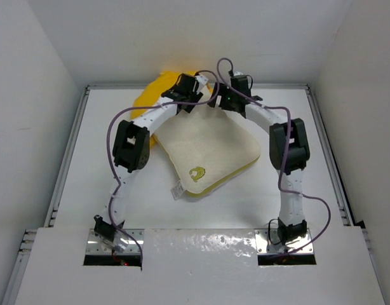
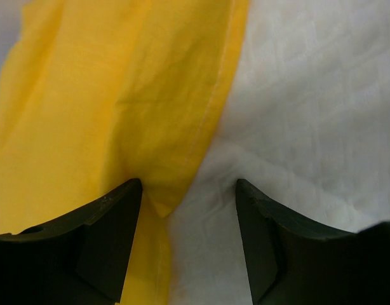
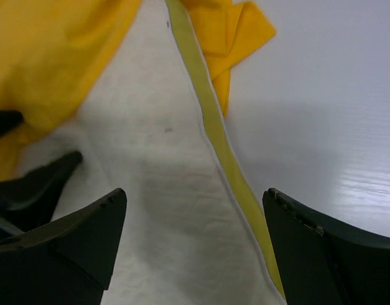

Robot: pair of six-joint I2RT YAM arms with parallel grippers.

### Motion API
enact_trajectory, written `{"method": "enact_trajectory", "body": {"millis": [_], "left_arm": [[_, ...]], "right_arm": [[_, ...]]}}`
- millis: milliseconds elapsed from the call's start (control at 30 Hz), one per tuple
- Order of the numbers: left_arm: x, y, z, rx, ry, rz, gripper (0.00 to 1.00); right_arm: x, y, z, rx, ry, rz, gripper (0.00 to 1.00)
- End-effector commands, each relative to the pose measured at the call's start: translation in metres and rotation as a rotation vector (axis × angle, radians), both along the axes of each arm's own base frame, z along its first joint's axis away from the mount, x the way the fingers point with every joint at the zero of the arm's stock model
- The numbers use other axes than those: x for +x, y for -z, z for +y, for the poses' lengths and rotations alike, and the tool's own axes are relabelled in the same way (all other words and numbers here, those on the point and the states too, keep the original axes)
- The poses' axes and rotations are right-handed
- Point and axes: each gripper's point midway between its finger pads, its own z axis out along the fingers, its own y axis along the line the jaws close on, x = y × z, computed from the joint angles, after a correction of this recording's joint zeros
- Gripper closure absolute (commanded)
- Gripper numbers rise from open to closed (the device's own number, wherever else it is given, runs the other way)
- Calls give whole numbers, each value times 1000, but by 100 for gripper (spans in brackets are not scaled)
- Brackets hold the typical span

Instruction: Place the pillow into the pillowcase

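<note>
The cream-white quilted pillow (image 1: pixel 208 149) lies flat mid-table, its yellow-green logo (image 1: pixel 197 172) near the front corner. Its far end reaches into the bunched yellow pillowcase (image 1: pixel 158 88) at the back. My left gripper (image 1: pixel 190 101) and right gripper (image 1: pixel 218 100) hang close together over that far end. In the left wrist view the left gripper (image 2: pixel 187 190) is open, over the pillowcase (image 2: pixel 119 95) hem where it meets the pillow (image 2: pixel 309 114). The right gripper (image 3: pixel 195 197) is open wide above the pillow (image 3: pixel 150 159) and its yellow edge band (image 3: pixel 208 121), with pillowcase (image 3: pixel 49 57) folds beyond.
The white table (image 1: pixel 93 159) is boxed in by white walls on three sides, with metal rails along its left and right edges. A small white label (image 1: pixel 178 189) sticks out at the pillow's near-left corner. Purple cables loop over both arms.
</note>
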Motion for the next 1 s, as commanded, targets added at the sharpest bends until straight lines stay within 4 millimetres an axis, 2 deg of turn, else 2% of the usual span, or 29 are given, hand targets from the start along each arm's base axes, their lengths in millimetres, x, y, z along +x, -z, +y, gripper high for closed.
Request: {"method": "enact_trajectory", "body": {"millis": [0,100,233,300,367,400,433,467,500,533,567,633,667,700,733,767,800,833,867,900,933,967], "left_arm": [[38,-65,5,8,-159,-294,41],[41,-58,7,45,-190,-327,44],[44,-41,8,62,-207,-321,44],[47,-33,6,57,-209,-322,47],[49,-30,3,49,-203,-324,54],[51,-24,2,43,-205,-323,60],[52,-21,-1,36,-196,-318,68],[54,-22,-5,17,-189,-319,73],[54,-15,-7,8,-176,-300,77],[56,-11,-13,-32,-136,-278,93],[55,-16,-17,-93,-147,-265,100],[56,-27,-26,-231,-101,-220,100],[54,-55,-33,-335,-86,-208,100],[48,-71,-50,-433,19,-168,100],[45,-108,-64,-505,90,-187,100],[33,-123,-70,-522,148,-160,100],[16,-140,-89,-574,268,-130,100],[5,-154,-97,-588,336,-124,100],[-14,-172,-104,-597,395,-108,100],[-32,-180,-115,-601,494,-83,100],[-51,-179,-118,-591,530,-25,100],[-68,-178,-129,-596,595,15,100]], "right_arm": [[4,6,31,52,-111,11,13],[6,26,36,89,-106,27,13],[4,34,48,150,-135,23,11],[-1,41,54,177,-156,44,18],[-6,46,59,194,-179,63,33],[-11,50,62,200,-188,78,54],[-14,50,64,207,-198,82,67],[-17,51,64,206,-204,83,80],[-24,55,67,200,-215,94,100],[-27,45,69,200,-227,77,100],[-31,42,70,180,-256,62,100],[-48,27,78,139,-312,37,100],[-54,25,78,75,-359,4,100],[-68,14,83,40,-393,-18,100],[-74,8,83,3,-416,-47,100],[-86,14,84,-56,-460,-63,100],[-91,7,86,-70,-482,-93,100],[-96,-12,87,-77,-506,-142,100],[-108,-10,90,-99,-557,-154,100],[-114,-17,92,-103,-580,-176,100],[-119,-35,93,-118,-605,-231,100],[-129,-34,96,-123,-631,-242,100]]}}
